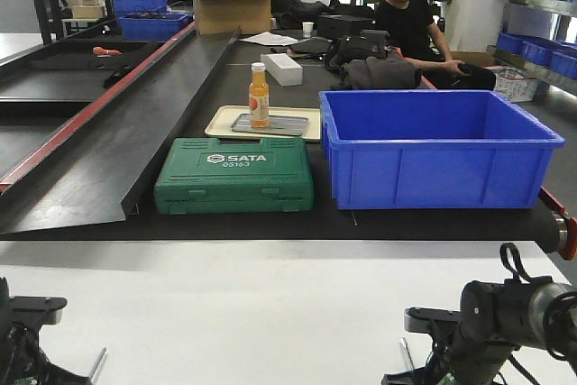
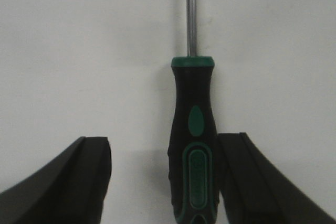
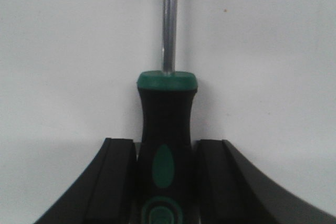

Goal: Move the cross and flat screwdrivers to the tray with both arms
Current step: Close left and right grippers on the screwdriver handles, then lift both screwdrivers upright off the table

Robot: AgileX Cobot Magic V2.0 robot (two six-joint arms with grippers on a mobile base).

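Note:
In the left wrist view one screwdriver [image 2: 193, 145], black handle with green patches and a thin grey shaft pointing away, lies on the white table. My left gripper [image 2: 164, 145] is open around it: the right finger [image 2: 247, 177] touches the handle and the left finger [image 2: 84, 177] stands well apart. In the right wrist view my right gripper [image 3: 165, 145] is shut on the handle of the other screwdriver [image 3: 165, 124]. In the front view both shafts [image 1: 95, 362] [image 1: 407, 353] show by the arms at the bottom edge. The grey metal tray [image 1: 287, 124] lies far ahead on a cream tray [image 1: 221, 119].
An orange bottle [image 1: 259, 95] stands on the grey tray. A green SATA tool case [image 1: 234, 176] and a deep blue bin [image 1: 433, 146] sit on the black bench in front. A raised black ramp [image 1: 108, 132] runs on the left. A seated person [image 1: 406, 20] is behind.

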